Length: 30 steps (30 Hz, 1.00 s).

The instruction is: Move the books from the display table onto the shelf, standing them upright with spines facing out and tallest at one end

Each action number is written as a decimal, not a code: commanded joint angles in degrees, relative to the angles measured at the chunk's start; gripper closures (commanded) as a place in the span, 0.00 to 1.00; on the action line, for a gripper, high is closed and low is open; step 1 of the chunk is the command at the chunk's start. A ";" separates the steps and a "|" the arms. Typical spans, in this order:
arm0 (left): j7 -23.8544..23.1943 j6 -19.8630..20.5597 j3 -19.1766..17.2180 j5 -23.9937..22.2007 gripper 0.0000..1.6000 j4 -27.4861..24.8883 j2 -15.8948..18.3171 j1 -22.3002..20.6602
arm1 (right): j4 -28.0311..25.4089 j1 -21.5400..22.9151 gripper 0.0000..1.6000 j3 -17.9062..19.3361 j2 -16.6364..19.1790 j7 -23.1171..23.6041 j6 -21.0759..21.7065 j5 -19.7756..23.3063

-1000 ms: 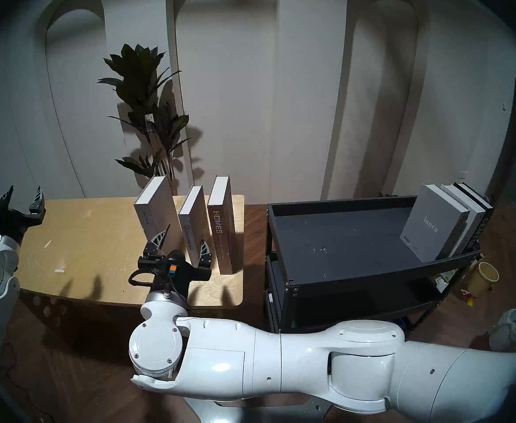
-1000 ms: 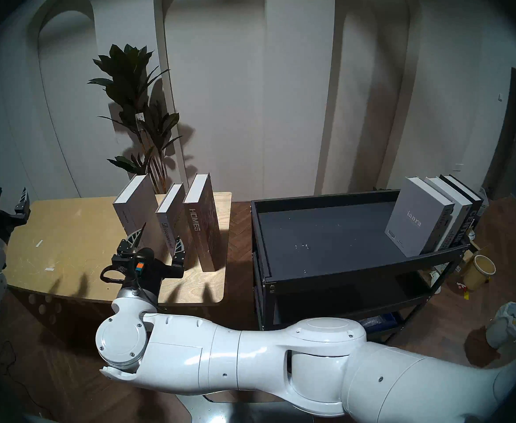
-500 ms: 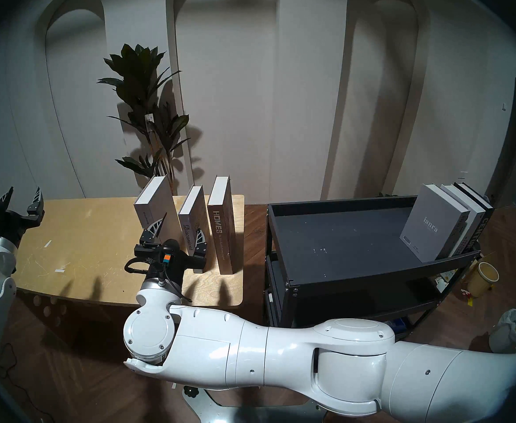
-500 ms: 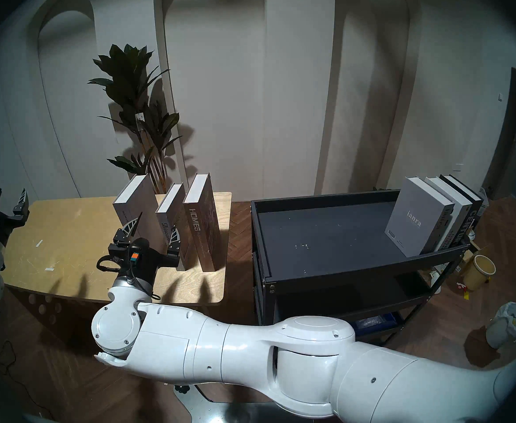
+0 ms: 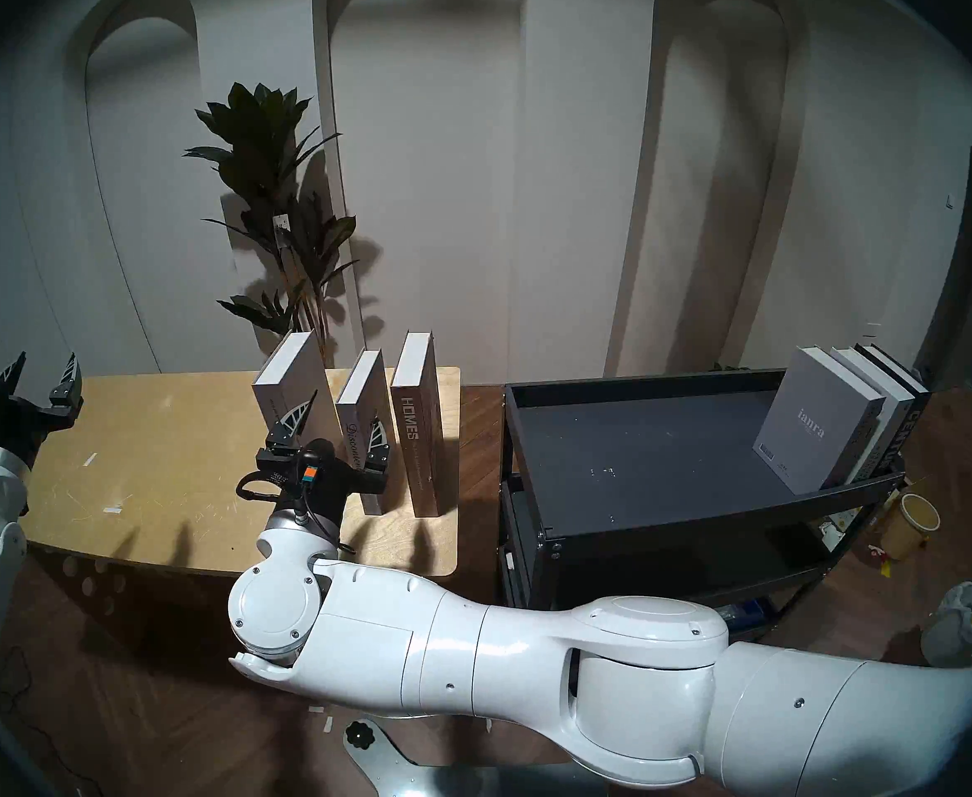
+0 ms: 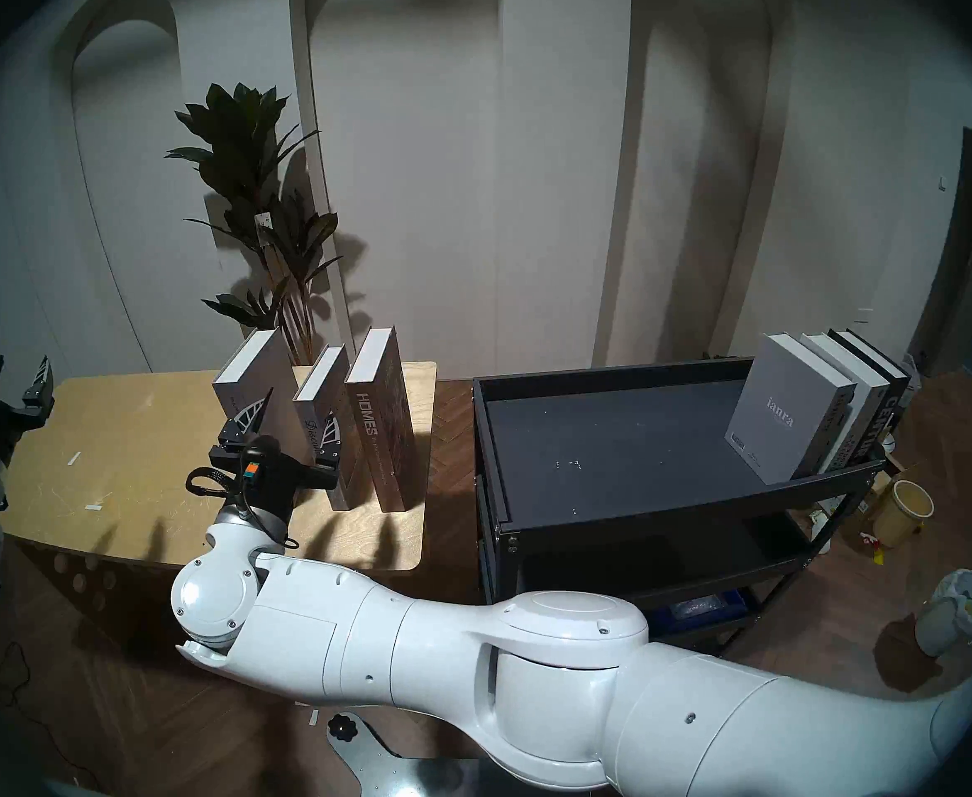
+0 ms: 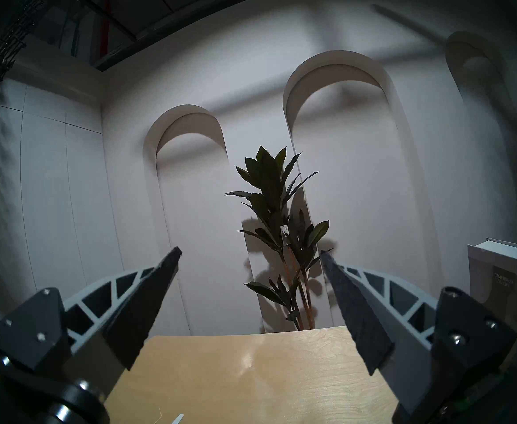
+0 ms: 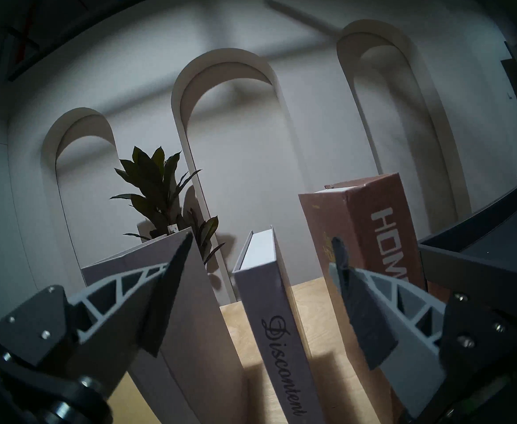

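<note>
Three books stand upright on the display table (image 5: 156, 433): a grey one (image 5: 285, 387), a grey "Discontent" (image 8: 277, 310) and a brown "HOMES" (image 5: 420, 433). My right gripper (image 5: 344, 406) is open at the "Discontent" spine. Its fingers (image 8: 165, 285) straddle the spine without touching it, one in front of the grey book and one in front of "HOMES". My left gripper (image 5: 47, 357) hangs open and empty over the table's left end. On the shelf (image 5: 702, 511), three books lean at the right end: a grey "ianra" (image 5: 811, 422), a white one (image 5: 886, 410) and a black "CENTURY" (image 5: 914, 433).
A tall potted plant (image 5: 282, 203) stands behind the table against the arched wall. On the floor right of the shelf are a yellow bucket (image 5: 912, 525) and a white lined bin (image 5: 961, 617). The shelf's tray is bare to the left of its books.
My right gripper has moved forward and up, from in front of the books to around the "Discontent" spine, still open. The left arm has barely moved.
</note>
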 commanded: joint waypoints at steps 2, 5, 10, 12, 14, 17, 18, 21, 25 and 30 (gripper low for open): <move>-0.25 -0.28 -1.51 0.17 0.00 -0.49 0.31 -0.22 | 4.36 2.34 0.00 0.08 -4.16 -5.32 -0.68 1.61; -0.39 -0.25 -1.56 0.15 0.00 -0.48 0.27 -0.23 | 6.03 3.04 0.00 -0.19 -4.97 -5.46 -1.03 2.46; -0.55 -0.22 -1.61 0.15 0.00 -0.47 0.22 -0.25 | 8.58 4.07 0.00 -0.26 -4.97 -5.25 -1.51 3.88; -0.61 -0.21 -1.63 0.16 0.00 -0.47 0.20 -0.27 | 9.32 4.38 0.00 -0.28 -4.97 -5.03 -1.65 4.41; -0.67 -0.19 -1.64 0.18 0.00 -0.46 0.18 -0.30 | 9.86 4.66 0.00 -0.39 -4.97 -4.87 -1.72 4.92; -0.76 -0.17 -1.64 0.21 0.00 -0.44 0.14 -0.34 | 10.63 5.09 0.00 -0.58 -4.97 -4.22 -1.70 5.76; -0.79 -0.17 -1.64 0.21 0.00 -0.44 0.13 -0.36 | 10.66 4.99 0.00 -0.65 -4.97 -4.89 -1.70 5.66; -0.85 -0.16 -1.64 0.23 0.00 -0.42 0.10 -0.39 | 11.39 5.44 0.00 -1.01 -4.97 -4.02 -1.70 6.66; -0.92 -0.14 -1.64 0.25 0.00 -0.41 0.07 -0.43 | 11.60 5.60 0.00 -1.24 -4.97 -4.19 -1.50 7.11; -0.95 -0.13 -1.63 0.26 0.00 -0.40 0.06 -0.46 | 11.95 5.18 0.00 -1.09 -4.97 -3.11 -1.32 7.44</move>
